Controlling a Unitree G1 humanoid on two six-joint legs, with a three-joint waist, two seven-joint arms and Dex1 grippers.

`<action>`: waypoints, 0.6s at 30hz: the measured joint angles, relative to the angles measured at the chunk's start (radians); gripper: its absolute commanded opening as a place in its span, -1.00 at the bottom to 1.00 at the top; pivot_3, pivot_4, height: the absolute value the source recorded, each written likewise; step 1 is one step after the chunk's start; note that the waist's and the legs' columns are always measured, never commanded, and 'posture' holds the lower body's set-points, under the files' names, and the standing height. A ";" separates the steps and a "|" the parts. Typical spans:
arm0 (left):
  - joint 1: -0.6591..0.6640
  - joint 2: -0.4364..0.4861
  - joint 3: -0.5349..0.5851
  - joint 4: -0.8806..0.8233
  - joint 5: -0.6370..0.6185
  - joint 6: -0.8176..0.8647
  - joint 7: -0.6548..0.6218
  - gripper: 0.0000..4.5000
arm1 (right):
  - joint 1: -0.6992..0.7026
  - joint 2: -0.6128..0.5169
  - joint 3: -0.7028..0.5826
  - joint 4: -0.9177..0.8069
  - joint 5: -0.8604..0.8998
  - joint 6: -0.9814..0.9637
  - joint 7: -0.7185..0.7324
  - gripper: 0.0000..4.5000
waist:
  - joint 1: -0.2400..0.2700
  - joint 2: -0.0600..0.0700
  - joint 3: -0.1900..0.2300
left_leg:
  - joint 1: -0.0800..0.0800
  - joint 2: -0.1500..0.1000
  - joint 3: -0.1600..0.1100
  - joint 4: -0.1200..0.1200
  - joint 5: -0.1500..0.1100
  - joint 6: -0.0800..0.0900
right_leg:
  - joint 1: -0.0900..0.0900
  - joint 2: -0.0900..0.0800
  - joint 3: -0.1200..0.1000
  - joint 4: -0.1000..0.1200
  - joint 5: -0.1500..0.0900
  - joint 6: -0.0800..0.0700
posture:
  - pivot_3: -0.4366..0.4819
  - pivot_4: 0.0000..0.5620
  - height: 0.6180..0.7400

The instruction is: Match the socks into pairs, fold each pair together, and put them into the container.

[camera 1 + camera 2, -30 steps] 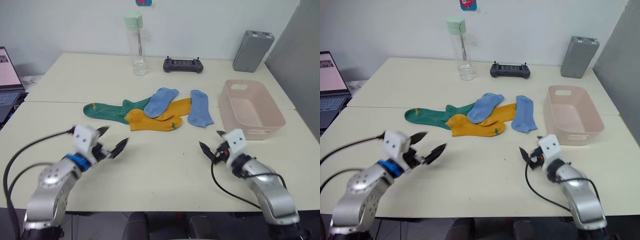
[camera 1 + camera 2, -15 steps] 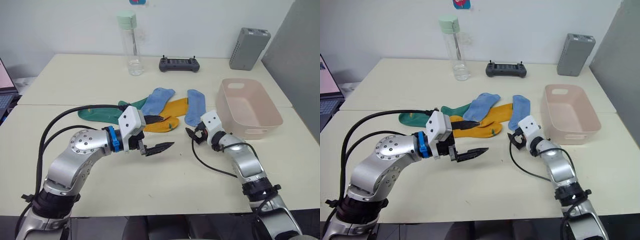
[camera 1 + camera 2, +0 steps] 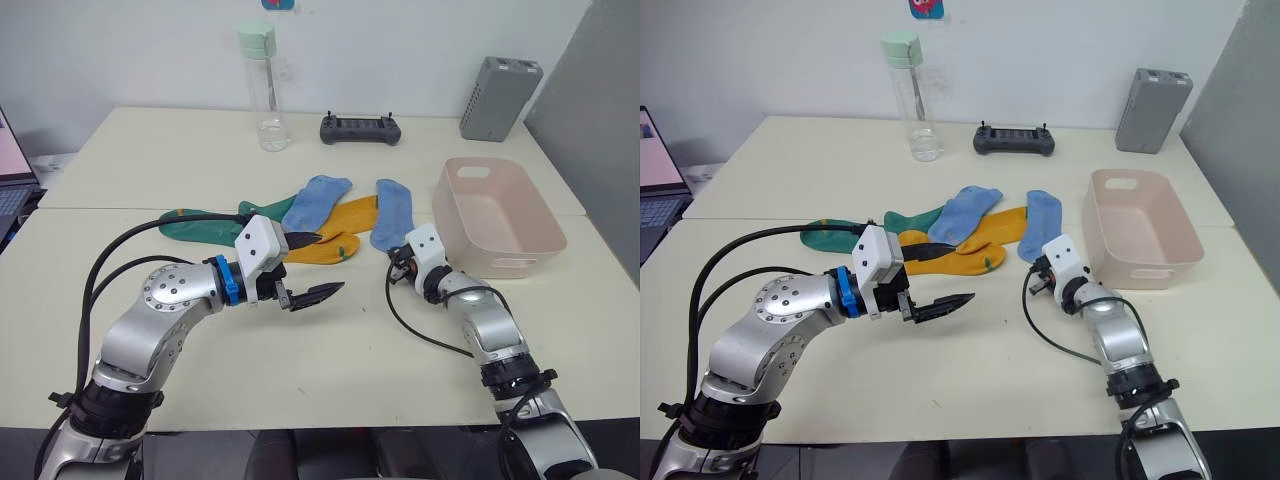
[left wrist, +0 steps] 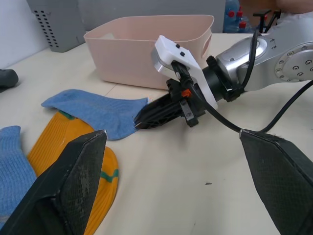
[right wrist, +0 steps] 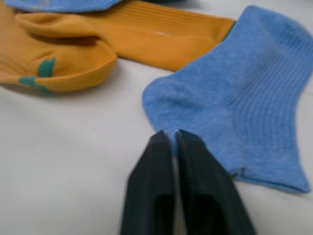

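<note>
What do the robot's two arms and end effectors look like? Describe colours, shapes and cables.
Both arms are rounded silver-grey metal, each with a white block at the wrist and looping black cables. The left end effector has two pointed black fingers and a blue ring behind its block. The right end effector has shorter black fingers.

Light blue socks (image 3: pixel 391 214), mustard socks (image 3: pixel 330 232) green-marked, dark green socks (image 3: pixel 205 225), pink container (image 3: pixel 497 216).

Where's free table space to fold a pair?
Bare table in front of the sock pile, between the left gripper and right gripper. Also bare behind the pile, before the bottle and controller. Crowded between pile and pink tub.
</note>
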 measured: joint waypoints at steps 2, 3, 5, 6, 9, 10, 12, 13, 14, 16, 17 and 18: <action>0.000 0.000 0.000 0.000 0.002 -0.003 0.000 1.00 | 0.000 -0.008 0.002 -0.008 0.000 0.002 0.013 -0.99 | 0.000 0.000 0.000 | 0.000 0.000 0.000 0.000 0.000 0.000 | 0.000 0.000 0.000 0.000 0.000 0.000 | -0.05 -0.47 1.00; 0.000 0.000 0.000 0.000 0.003 -0.003 0.000 1.00 | 0.000 -0.012 0.002 -0.014 -0.001 0.003 0.016 -0.99 | 0.000 0.000 0.000 | 0.000 0.000 0.000 0.000 0.000 0.000 | 0.000 0.000 0.000 0.000 0.000 0.000 | -0.05 -0.47 1.00; 0.000 0.000 0.000 0.000 0.004 -0.004 0.000 1.00 | 0.000 -0.021 0.002 -0.026 -0.002 0.011 0.015 -0.99 | 0.000 0.000 0.000 | 0.000 0.000 0.000 0.000 0.000 0.000 | 0.000 0.000 0.000 0.000 0.000 0.000 | -0.05 -0.47 1.00; 0.000 0.000 0.000 0.000 0.004 -0.005 0.000 1.00 | 0.000 -0.023 0.000 -0.031 -0.001 0.020 0.015 -0.92 | 0.000 0.000 0.000 | 0.000 0.000 0.000 0.000 0.000 0.000 | 0.000 0.000 0.000 0.000 0.000 0.000 | -0.05 -0.47 1.00; 0.000 0.000 0.000 0.000 0.006 -0.005 0.001 1.00 | 0.000 -0.024 -0.013 -0.058 0.003 0.040 0.015 -0.57 | 0.000 0.000 0.000 | 0.000 0.000 0.000 0.000 0.000 0.000 | 0.000 0.000 0.000 0.000 0.000 0.000 | -0.05 -0.47 1.00; 0.000 0.000 0.000 0.000 0.006 -0.005 0.002 1.00 | -0.001 -0.025 -0.018 -0.068 0.003 0.047 0.015 -0.40 | 0.000 0.000 0.000 | 0.000 0.000 0.000 0.000 0.000 0.000 | 0.000 0.000 0.000 0.000 0.000 0.000 | -0.05 -0.47 1.00; 0.000 -0.001 0.000 0.000 0.007 -0.005 0.007 1.00 | -0.007 -0.026 -0.026 -0.079 0.001 0.064 0.010 -0.08 | 0.000 0.000 0.000 | 0.000 0.000 0.000 0.000 0.000 0.000 | 0.000 0.000 0.000 0.000 0.000 0.000 | -0.05 -0.47 1.00; 0.000 -0.002 0.000 0.001 0.007 -0.005 0.009 1.00 | -0.012 -0.026 -0.029 -0.079 0.001 0.077 0.004 0.06 | 0.000 0.000 0.000 | 0.000 0.000 0.000 0.000 0.000 0.000 | 0.000 0.000 0.000 0.000 0.000 0.000 | -0.05 -0.47 1.00; 0.000 -0.005 0.000 0.001 0.007 -0.005 0.010 1.00 | -0.015 -0.026 -0.032 -0.079 0.001 0.093 0.000 0.06 | 0.000 0.000 0.000 | 0.000 0.000 0.000 0.000 0.000 0.000 | 0.000 0.000 0.000 0.000 0.000 0.000 | -0.05 -0.47 1.00; -0.001 -0.006 0.000 0.001 0.007 -0.005 0.011 1.00 | -0.024 -0.026 -0.033 -0.078 0.001 0.130 -0.003 0.06 | 0.000 0.000 0.000 | 0.000 0.000 0.000 0.000 0.000 0.000 | 0.000 0.000 0.000 0.000 0.000 0.000 | -0.05 -0.47 1.00; -0.001 -0.006 0.000 0.001 0.008 -0.005 0.012 1.00 | -0.030 -0.026 -0.033 -0.077 0.001 0.146 -0.003 0.06 | 0.000 0.000 0.000 | 0.000 0.000 0.000 0.000 0.000 0.000 | 0.000 0.000 0.000 0.000 0.000 0.000 | -0.05 -0.47 1.00; -0.001 -0.006 0.000 0.001 0.008 -0.005 0.012 1.00 | -0.036 -0.026 -0.033 -0.077 0.002 0.161 -0.003 0.06 | 0.000 0.000 0.000 | 0.000 0.000 0.000 0.000 0.000 0.000 | 0.000 0.000 0.000 0.000 0.000 0.000 | -0.05 -0.47 1.00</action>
